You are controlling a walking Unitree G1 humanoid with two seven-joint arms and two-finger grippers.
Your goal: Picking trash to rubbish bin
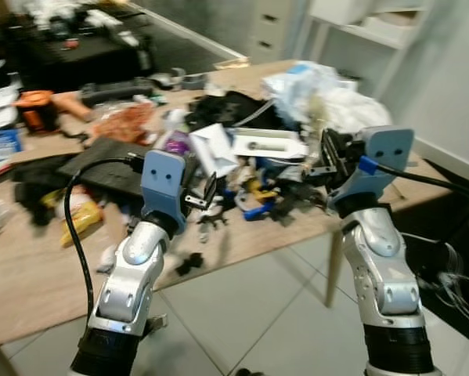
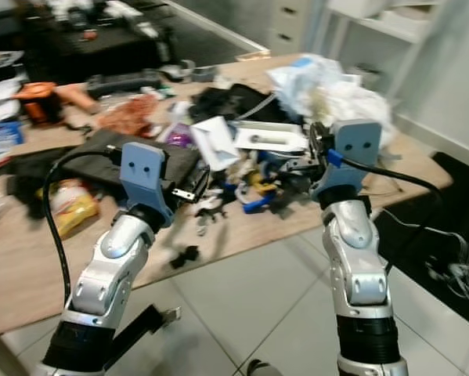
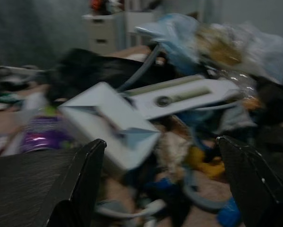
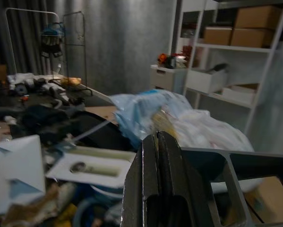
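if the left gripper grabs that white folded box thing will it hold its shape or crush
The white folded box looks like thin card with an open flap, so it would probably dent under a firm squeeze. It seems light for its size. It leans on the clutter pile, so it may tip or slide when the open left gripper closes on it.

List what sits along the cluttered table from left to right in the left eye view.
Blue packet → orange tool → yellow snack bag → purple wrapper → white folded box → white tray → crumpled plastic bags.
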